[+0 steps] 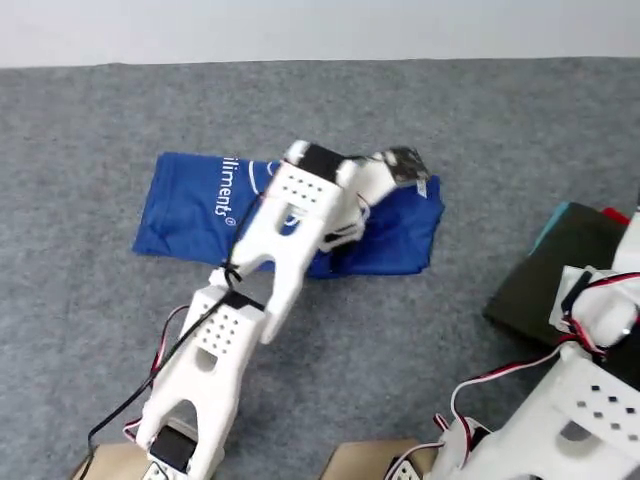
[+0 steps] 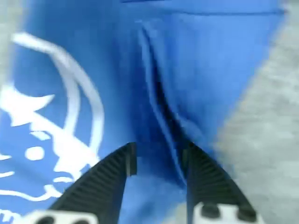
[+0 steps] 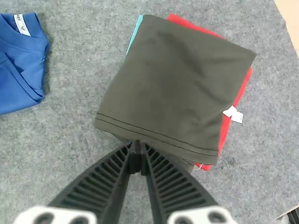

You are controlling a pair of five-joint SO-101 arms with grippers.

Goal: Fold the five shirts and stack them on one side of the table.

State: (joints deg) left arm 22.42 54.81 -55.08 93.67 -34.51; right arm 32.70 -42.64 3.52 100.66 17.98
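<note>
Here we logged the left hand (image 2: 159, 158) released, straddling a crease in the blue shirt (image 1: 190, 210), which lay flat in the middle of the surface (image 1: 480, 110). The right hand (image 3: 136, 151) was clenched on nothing by the hem of the dark shirt (image 3: 173, 84), which topped a red shirt (image 3: 236, 93) and a teal shirt (image 3: 135, 30) at the right side.
</note>
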